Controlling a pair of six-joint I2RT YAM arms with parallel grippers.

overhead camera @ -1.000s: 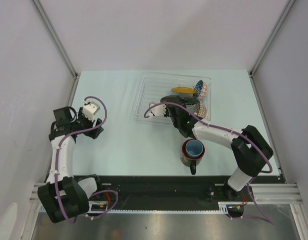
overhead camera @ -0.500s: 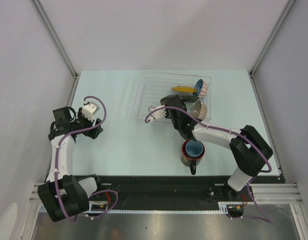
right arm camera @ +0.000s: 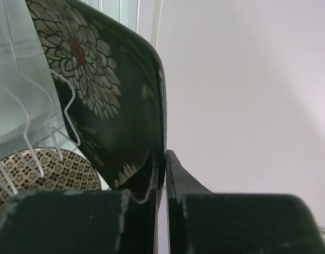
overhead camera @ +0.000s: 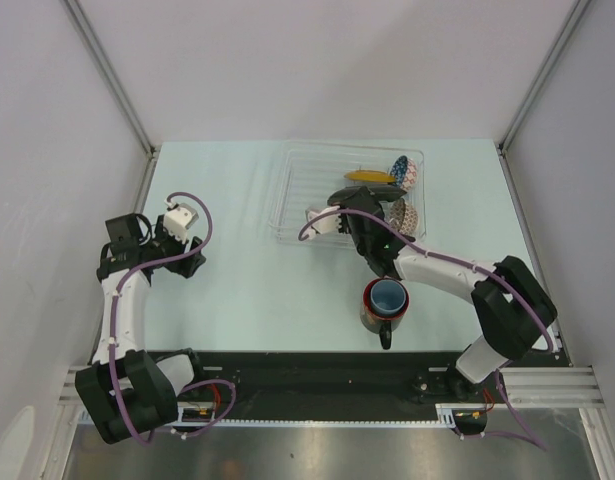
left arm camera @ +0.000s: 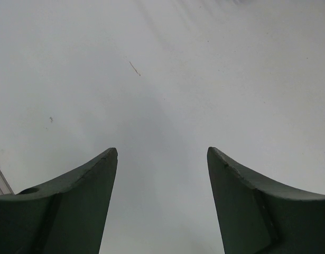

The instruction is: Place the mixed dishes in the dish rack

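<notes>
The right hand (right arm camera: 165, 159) is clamping the rim of the black flowered plate (right arm camera: 112, 90), with one finger pressing on each face of the edge. The plate is standing on edge inside the clear rack (overhead camera: 295, 190) and rising straight ahead of the fingertips. Just beside the hand, on the plate's patterned side, a beige bowl (right arm camera: 51, 174) is leaning among the rack's ribs. Beyond the hand, at the rack's far side, a yellow plate (overhead camera: 369, 177) and a blue-and-white bowl (overhead camera: 404, 174) are resting next to each other. Behind the hand, close under its forearm, a dark mug (overhead camera: 385, 338) is sitting on the table (overhead camera: 247, 290) outside the rack, with a light blue cup (overhead camera: 388, 296) nested inside it. The left hand (left arm camera: 162, 201) is hanging well apart from all of this, its fingers spread apart with nothing between them and only bare tabletop below.
</notes>
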